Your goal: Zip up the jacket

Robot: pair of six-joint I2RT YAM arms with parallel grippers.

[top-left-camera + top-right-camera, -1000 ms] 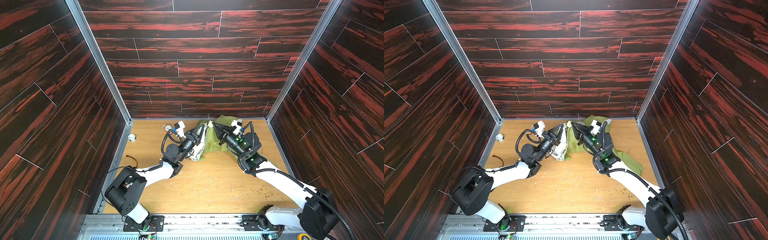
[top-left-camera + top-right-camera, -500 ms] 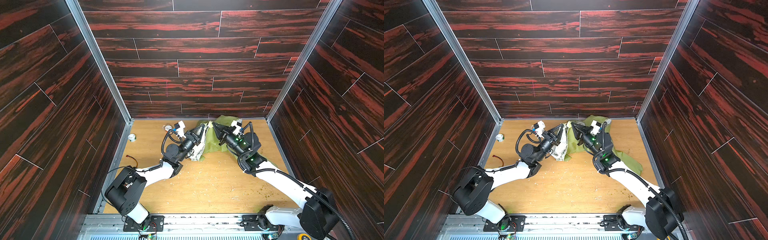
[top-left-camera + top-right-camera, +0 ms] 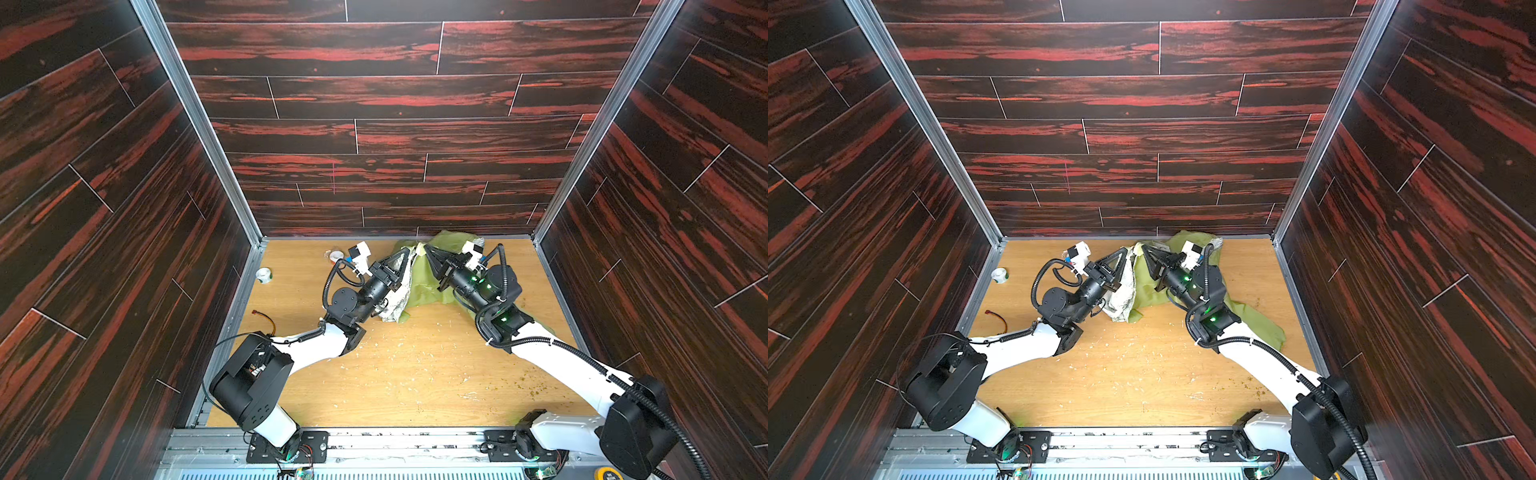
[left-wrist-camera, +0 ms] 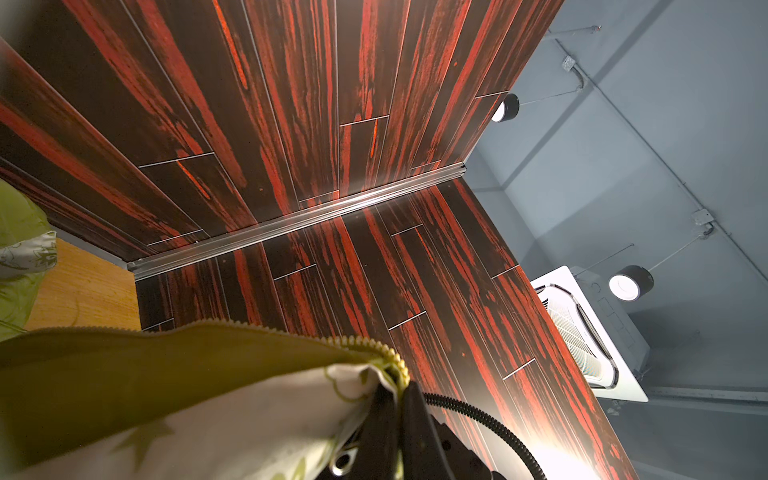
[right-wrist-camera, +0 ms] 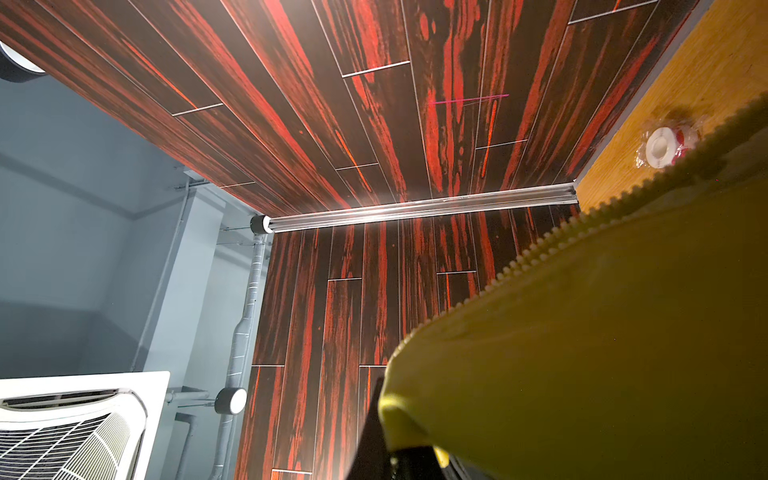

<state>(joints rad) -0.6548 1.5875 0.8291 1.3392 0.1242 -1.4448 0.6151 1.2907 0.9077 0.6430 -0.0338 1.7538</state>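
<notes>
Dark red-streaked panels walled in a wooden worktop (image 3: 415,374). At its far middle, near the back wall, sat the jacket (image 3: 422,286), partly draped under the right arm. Left claw (image 3: 406,254) was clamped on one front edge, where pale lining and zipper teeth (image 4: 374,343) showed. Right claw (image 3: 428,249) was clamped on the other green edge, which was toothed too. Both edges were held up off the worktop with the claw tips nearly meeting, likely so the zipper halves could be lined up for joining. Whether a slider sat there, I could not tell.
</notes>
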